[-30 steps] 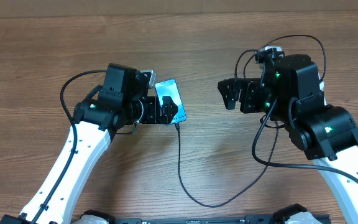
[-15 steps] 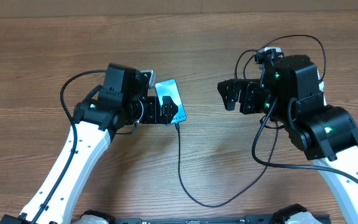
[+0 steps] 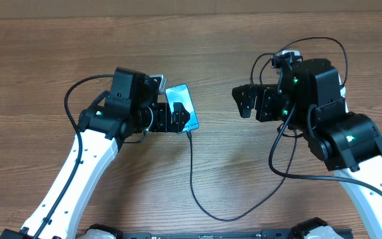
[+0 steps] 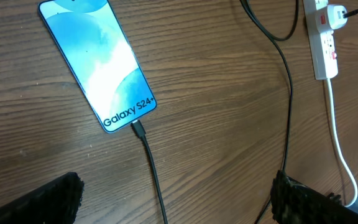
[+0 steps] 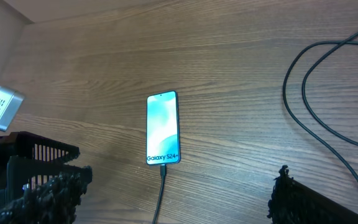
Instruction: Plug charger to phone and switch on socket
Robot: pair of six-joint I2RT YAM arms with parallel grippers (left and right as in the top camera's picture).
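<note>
The phone (image 3: 180, 106) lies flat on the wooden table, its blue and white screen up; it also shows in the left wrist view (image 4: 98, 62) and the right wrist view (image 5: 163, 127). The charger cable (image 3: 192, 172) has its tip in the phone's near end (image 4: 138, 129) and runs toward the table's front. The white socket (image 4: 324, 43) with red switches shows at the left wrist view's top right, a white plug in it. My left gripper (image 3: 178, 121) is open beside the phone, over the cable (image 4: 173, 205). My right gripper (image 3: 244, 99) is open and empty, apart from the phone (image 5: 173, 199).
A thick white cord (image 4: 340, 137) runs from the socket toward the table's front. Black cable loops (image 5: 328, 93) lie on the table on the right. Robot cables (image 3: 310, 46) arch over the right arm. The left arm's gripper (image 5: 36, 168) shows in the right wrist view.
</note>
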